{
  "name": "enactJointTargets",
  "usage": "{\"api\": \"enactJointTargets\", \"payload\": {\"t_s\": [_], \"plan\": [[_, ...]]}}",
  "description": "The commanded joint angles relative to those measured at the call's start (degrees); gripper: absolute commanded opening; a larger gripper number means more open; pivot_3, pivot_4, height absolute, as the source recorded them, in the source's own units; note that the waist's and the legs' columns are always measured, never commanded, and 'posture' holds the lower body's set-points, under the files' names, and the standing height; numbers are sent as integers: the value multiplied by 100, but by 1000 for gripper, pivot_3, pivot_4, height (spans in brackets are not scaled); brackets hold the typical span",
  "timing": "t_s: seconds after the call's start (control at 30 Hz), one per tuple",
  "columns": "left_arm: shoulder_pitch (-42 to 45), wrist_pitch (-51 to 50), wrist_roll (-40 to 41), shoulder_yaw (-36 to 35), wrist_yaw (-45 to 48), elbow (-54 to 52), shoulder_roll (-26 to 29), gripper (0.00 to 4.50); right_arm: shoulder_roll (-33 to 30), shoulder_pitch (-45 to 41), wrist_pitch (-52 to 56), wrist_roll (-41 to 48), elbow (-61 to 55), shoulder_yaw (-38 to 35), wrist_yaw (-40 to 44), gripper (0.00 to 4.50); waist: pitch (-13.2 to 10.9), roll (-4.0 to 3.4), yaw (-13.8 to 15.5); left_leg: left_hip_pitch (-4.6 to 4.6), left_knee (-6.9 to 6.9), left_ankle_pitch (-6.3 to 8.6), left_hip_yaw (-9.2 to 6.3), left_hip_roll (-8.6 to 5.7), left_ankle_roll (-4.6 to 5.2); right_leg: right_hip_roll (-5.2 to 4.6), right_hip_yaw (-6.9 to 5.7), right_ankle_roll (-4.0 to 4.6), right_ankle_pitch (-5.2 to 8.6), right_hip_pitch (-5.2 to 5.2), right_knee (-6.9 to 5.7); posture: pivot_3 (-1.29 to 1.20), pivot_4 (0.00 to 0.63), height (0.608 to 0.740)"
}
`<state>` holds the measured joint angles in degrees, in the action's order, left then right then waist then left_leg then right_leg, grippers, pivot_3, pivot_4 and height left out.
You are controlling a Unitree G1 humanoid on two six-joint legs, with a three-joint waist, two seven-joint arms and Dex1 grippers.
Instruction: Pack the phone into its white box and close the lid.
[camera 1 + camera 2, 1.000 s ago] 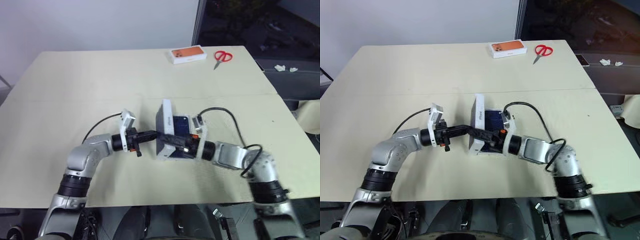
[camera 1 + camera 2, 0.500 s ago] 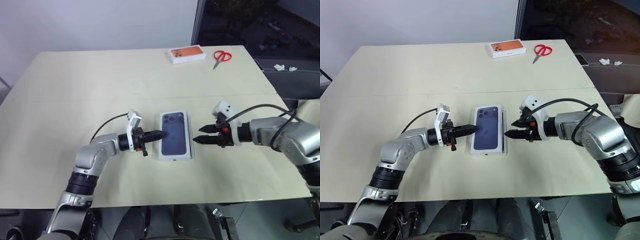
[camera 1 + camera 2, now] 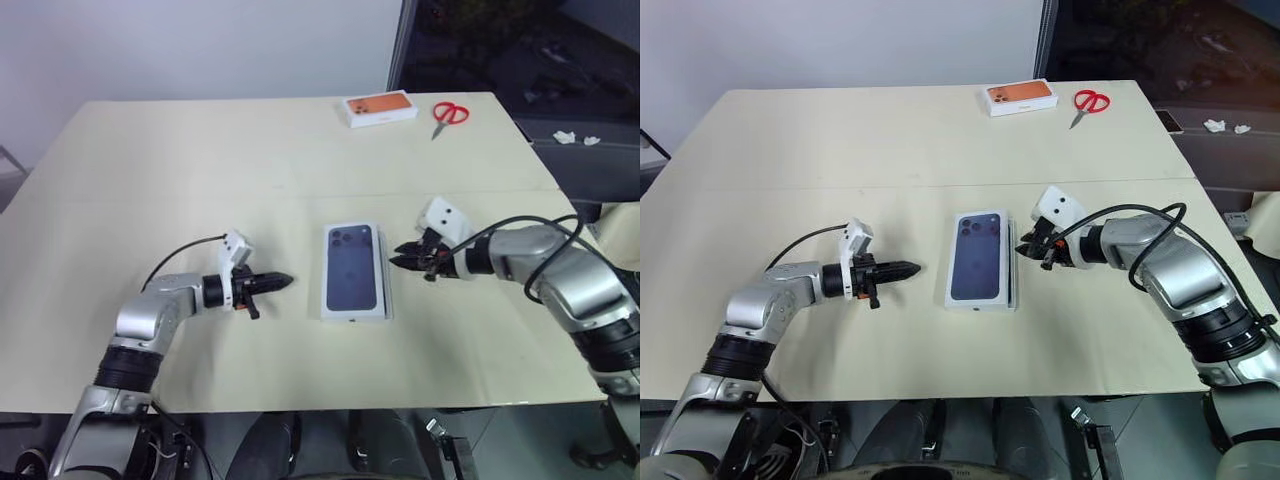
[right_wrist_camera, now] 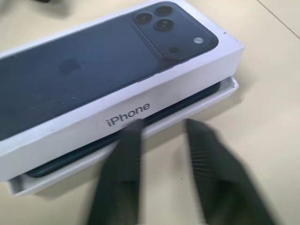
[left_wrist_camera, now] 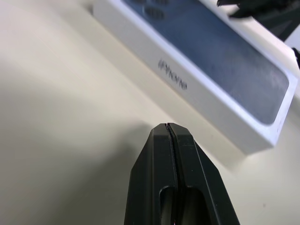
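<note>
The lid [image 3: 355, 268] lies flat at mid-table, its printed dark blue phone picture facing up. It rests on the white box [image 4: 230, 87], sitting a little offset, so the tray's rim juts out on the side of my right gripper. Between lid and tray a thin dark edge of the phone [image 4: 192, 99] shows. My right gripper [image 3: 400, 255] hovers just off that side, its blurred fingers [image 4: 125, 154] apart and holding nothing. My left gripper [image 3: 285, 281] is shut and empty, a short way off the lid's other side and pointing at it.
An orange-topped white box [image 3: 380, 107] and red-handled scissors [image 3: 447, 112] lie at the table's far edge on the right. A seam [image 3: 150, 196] runs across the beige tabletop behind the box. Black cables loop from both wrists.
The lid, which stood tilted on edge between both grippers, now lies flat on the box. My left gripper has drawn back to the left. My right gripper has let go, rolled and moved right.
</note>
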<state>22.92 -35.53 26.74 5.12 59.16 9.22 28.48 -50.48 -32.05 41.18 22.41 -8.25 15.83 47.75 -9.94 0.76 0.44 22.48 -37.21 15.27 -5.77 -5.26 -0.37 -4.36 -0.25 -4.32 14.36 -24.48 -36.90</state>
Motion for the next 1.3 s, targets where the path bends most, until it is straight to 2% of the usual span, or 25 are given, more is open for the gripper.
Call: {"api": "enactJointTargets", "payload": {"t_s": [0.03,0.5,1.03,1.13,1.23,1.3], "plan": [[104,50,34,3,98,56,-116,0,17,83,-148,-390,-35,90,82,27,0,0,20,0,0,0,0,0,0,0,0,0,0,0,0,0,150,740],[896,163,-198,352,140,592,-881,0,-13,300,-288,-1092,-177,61,340,27,0,1,13,0,-1,-1,0,-3,-1,-1,-2,0,0,0,-3,0,150,740],[955,-88,-48,146,-19,178,-915,0,-69,319,-449,-1495,-30,-46,526,27,0,1,24,0,-3,-1,0,-3,-2,-1,-2,0,0,0,-4,0,150,740],[804,-182,-20,51,50,56,-664,0,-83,278,-432,-1519,-27,-109,571,27,0,1,6,0,-2,-1,0,-3,-2,-1,-2,0,0,0,-4,0,150,740],[703,-67,-100,50,85,190,-503,0,-21,200,-336,-1463,-86,-213,597,27,0,0,-1,-1,-1,-2,0,-1,-3,2,-2,0,0,-1,-5,0,150,740],[755,-29,-13,-45,3,421,-661,0,48,152,-284,-1443,-111,-227,607,27,0,0,21,-2,-2,-2,-1,-2,-4,1,-2,0,0,-1,-5,0,150,740]]}}
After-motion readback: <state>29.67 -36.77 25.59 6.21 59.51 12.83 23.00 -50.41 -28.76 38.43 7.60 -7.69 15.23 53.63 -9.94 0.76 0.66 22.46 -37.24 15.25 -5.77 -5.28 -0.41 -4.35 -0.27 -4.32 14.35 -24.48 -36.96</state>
